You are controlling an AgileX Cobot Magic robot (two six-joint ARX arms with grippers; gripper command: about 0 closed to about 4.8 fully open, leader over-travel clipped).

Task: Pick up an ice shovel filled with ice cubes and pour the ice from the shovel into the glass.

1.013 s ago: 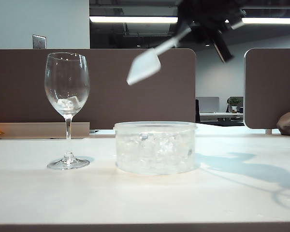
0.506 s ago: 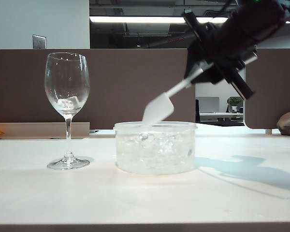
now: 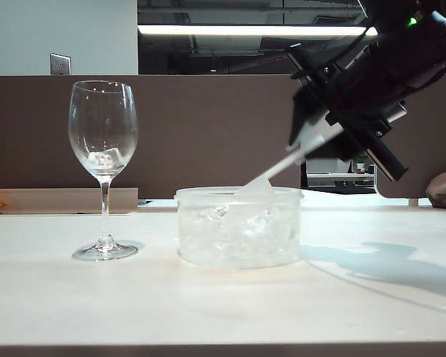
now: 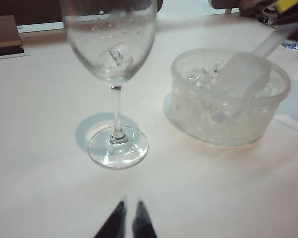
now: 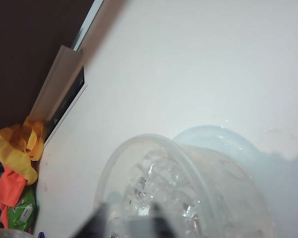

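Currently the right gripper (image 3: 323,137), up at right, has the ice shovel (image 3: 282,165) handle between its fingers; whether it's clamped or loosening I can't tell. Bowl sits in the ice cubes (image 3: 238,227) in the tub (image 3: 238,195), so likely parking. Left gripper (image 4: 128,221), jaws nearly together, idles near the glass (image 3: 103,149) at left; next the right one lets go of the shovel and draws away.
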